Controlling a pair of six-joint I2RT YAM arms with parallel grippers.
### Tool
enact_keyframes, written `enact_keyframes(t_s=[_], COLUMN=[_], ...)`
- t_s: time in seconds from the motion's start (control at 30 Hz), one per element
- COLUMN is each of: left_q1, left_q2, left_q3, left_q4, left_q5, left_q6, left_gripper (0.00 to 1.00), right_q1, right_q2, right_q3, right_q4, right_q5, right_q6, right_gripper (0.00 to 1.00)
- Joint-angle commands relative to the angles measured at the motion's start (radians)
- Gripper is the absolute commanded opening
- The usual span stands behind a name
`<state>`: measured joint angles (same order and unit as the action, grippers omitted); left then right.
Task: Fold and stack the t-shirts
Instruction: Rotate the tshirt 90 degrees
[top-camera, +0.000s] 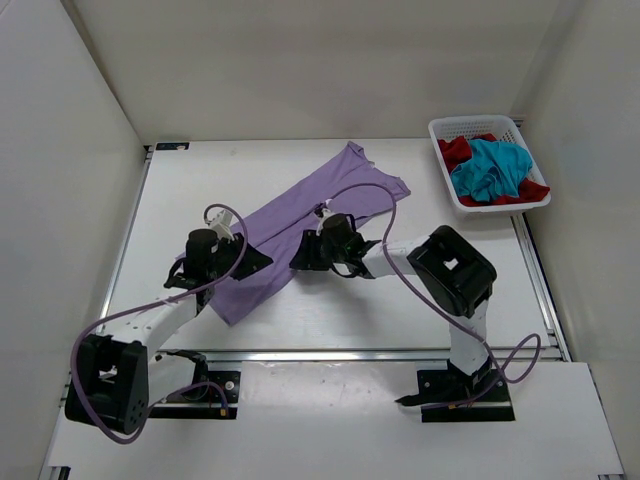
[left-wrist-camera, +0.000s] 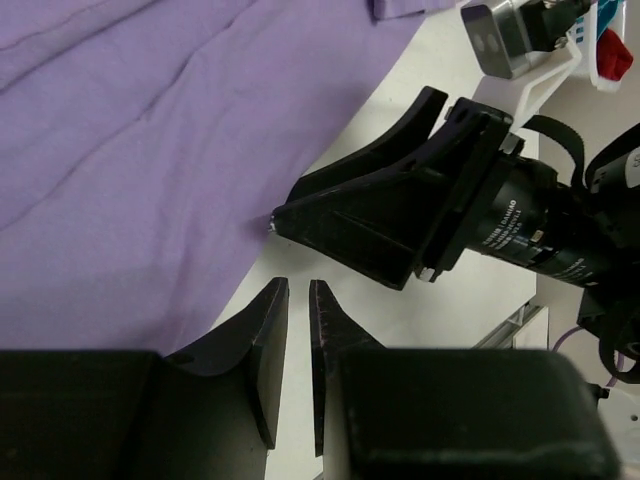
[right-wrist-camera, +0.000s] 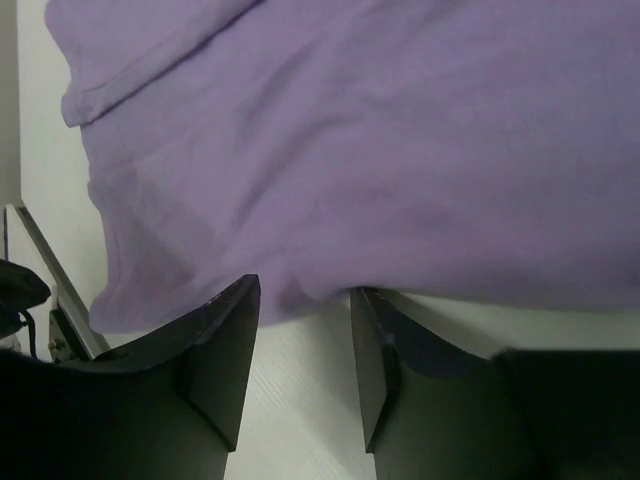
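The lavender t-shirt (top-camera: 300, 205) lies spread diagonally across the middle of the table. It also fills part of the left wrist view (left-wrist-camera: 120, 150) and of the right wrist view (right-wrist-camera: 350, 130). My right gripper (top-camera: 295, 262) (right-wrist-camera: 305, 285) is open, its tips at the shirt's near edge, with a fold of the hem just between them. My left gripper (top-camera: 266, 262) (left-wrist-camera: 298, 285) is almost shut and empty, over bare table beside the shirt's edge and close to the right gripper's fingers (left-wrist-camera: 370, 215). The teal t-shirt (top-camera: 490, 168) and the deep red t-shirt (top-camera: 455, 150) lie bunched in the basket.
The white lattice basket (top-camera: 480, 121) stands at the table's far right corner. White walls close in the table on the left, back and right. The two arms nearly meet at the shirt's lower right edge, with purple cables looping above them.
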<state>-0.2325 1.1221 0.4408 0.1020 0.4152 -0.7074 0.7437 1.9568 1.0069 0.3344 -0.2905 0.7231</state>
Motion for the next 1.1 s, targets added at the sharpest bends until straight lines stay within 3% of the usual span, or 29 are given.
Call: enact_keyframes(t_s=[0.0, 0.13, 0.23, 0.43, 0.5, 0.57, 0.63, 0.7, 0.8, 1.07], left_q1=[0.018, 0.027, 0.028, 0.001, -0.017, -0.033, -0.037, -0.034, -0.030, -0.018], left_q2=[-0.038, -0.028, -0.021, 0.010, 0.030, 0.048, 0.051, 0.056, 0.048, 0.002], left_q3=[0.021, 0.021, 0.025, 0.021, 0.022, 0.018, 0.001, -0.004, -0.005, -0.051], left_q4=[-0.012, 0.005, 0.007, 0.016, 0.022, 0.016, 0.019, 0.018, -0.018, -0.005], left_q5=[0.030, 0.027, 0.027, 0.008, 0.001, -0.010, -0.027, -0.032, -0.068, -0.070], left_q6=[0.011, 0.002, 0.009, 0.016, 0.013, 0.019, 0.025, 0.031, 0.045, 0.042], left_gripper=[0.26, 0.27, 0.25, 0.27, 0.26, 0.27, 0.26, 0.26, 0.26, 0.29], right_q1=[-0.015, -0.059, -0.096, -0.246, -0.325, -0.400, -0.447, -0.518, -0.578, -0.627], right_q2=[0.048, 0.039, -0.001, -0.241, -0.317, -0.412, -0.447, -0.425, -0.291, 0.057], right_q3=[0.003, -0.020, -0.066, -0.301, -0.349, -0.390, -0.383, -0.332, -0.118, 0.249], right_q4=[-0.044, -0.035, -0.044, -0.095, -0.132, -0.127, -0.141, -0.138, -0.164, -0.276], right_q5=[0.030, 0.010, 0.013, -0.008, -0.027, -0.044, -0.026, -0.012, 0.032, 0.128], right_q6=[0.025, 0.033, 0.009, -0.079, -0.090, -0.083, -0.094, -0.108, -0.152, -0.129], right_gripper=[0.37, 0.12, 0.00, 0.00, 0.05, 0.28, 0.35, 0.38, 0.41, 0.45])
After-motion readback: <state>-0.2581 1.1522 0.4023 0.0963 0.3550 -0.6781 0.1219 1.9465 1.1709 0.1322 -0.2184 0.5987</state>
